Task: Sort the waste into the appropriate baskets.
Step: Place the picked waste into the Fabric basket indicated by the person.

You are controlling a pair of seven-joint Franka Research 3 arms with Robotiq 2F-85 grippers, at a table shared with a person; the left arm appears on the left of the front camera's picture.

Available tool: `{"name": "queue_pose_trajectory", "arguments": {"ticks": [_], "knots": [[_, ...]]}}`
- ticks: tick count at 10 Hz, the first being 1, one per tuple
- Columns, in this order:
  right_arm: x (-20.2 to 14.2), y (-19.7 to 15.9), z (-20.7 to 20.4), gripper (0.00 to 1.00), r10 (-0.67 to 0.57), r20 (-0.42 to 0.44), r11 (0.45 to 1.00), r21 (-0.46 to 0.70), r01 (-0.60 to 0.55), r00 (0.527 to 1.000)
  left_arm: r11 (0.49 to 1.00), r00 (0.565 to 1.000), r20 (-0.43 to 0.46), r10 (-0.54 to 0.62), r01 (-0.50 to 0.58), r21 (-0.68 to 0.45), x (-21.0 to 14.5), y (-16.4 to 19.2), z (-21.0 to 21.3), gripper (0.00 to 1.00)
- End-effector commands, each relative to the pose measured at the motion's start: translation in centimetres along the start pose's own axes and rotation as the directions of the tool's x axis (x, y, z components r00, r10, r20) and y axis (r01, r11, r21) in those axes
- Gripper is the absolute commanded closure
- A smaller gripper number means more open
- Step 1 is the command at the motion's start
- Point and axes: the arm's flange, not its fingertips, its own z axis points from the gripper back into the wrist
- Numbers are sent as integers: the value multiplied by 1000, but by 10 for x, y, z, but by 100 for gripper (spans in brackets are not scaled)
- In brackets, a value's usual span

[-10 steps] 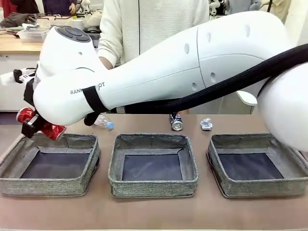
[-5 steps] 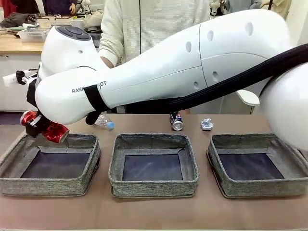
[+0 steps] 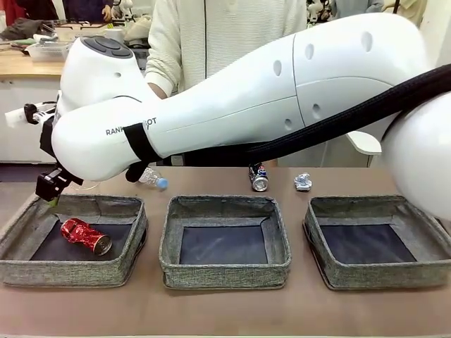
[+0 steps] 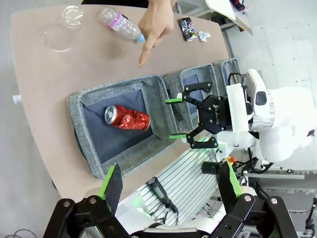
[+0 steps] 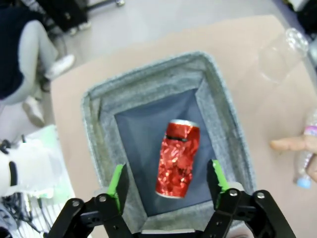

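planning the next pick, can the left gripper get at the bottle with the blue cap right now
Likely not yet. The left gripper hangs open above the table, but the person's hand points down right beside the cap end of the bottle, crowding any grasp there.

So your right gripper (image 5: 167, 173) hangs over the basket (image 5: 143, 79) with its fingers spread wide, gripping nothing. The red can (image 5: 177, 158) lies on its side on the dark bottom, roughly mid-basket. Off to the right you've got a person's finger (image 5: 292, 145) pointing, right by a bottle (image 5: 303, 163). A clear cup (image 5: 282, 52) sits on the table (image 5: 247, 44) up top.
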Motion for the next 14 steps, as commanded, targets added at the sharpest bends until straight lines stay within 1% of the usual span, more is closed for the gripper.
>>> {"name": "queue_pose_trajectory", "arguments": {"ticks": [1,4,5,6,7,8,9,10,11,12,13,14], "knots": [[-6,2,6,0,26,-11,1000,14,-26,1000,1000,1000,-10,-10,10,0,-3,-2,2,0],[-9,-3,16,0,-17,-60,1000,-8,16,998,1000,1000,-10,-10,10,0,-3,-2,2,0],[-13,-7,29,0,-51,-97,998,-27,49,994,1000,1000,-10,-10,10,0,-3,-2,2,0],[-19,-12,57,0,-95,-148,993,-84,83,984,1000,1000,-10,-10,10,0,-3,-2,2,0],[-30,-15,101,0,-189,-212,971,-187,150,959,1000,1000,-10,-10,10,0,-3,-2,2,0],[-47,-8,150,0,-295,-255,929,-301,215,921,1000,1000,-10,-10,10,0,-3,-2,2,0],[-61,6,175,0,-324,-280,917,-328,227,904,1000,1000,-10,-10,10,0,-3,-2,2,0],[-74,19,186,0,-353,-302,903,-359,238,885,1000,1000,-10,-10,10,0,-3,-2,2,0],[-83,35,192,0,-386,-297,890,-369,268,873,1000,1000,-10,-10,10,0,-3,-2,2,0],[-76,63,193,0,-498,-328,821,-476,314,803,1000,1000,-10,-10,10,0,-3,-2,2,0],[-68,16,207,0,-347,-291,902,-363,233,891,1000,1000,-10,-10,10,0,-3,-2,2,0],[-68,16,207,0,-347,-291,902,-363,233,891,1000,1000,-10,-10,10,0,-3,-2,2,0]]}}
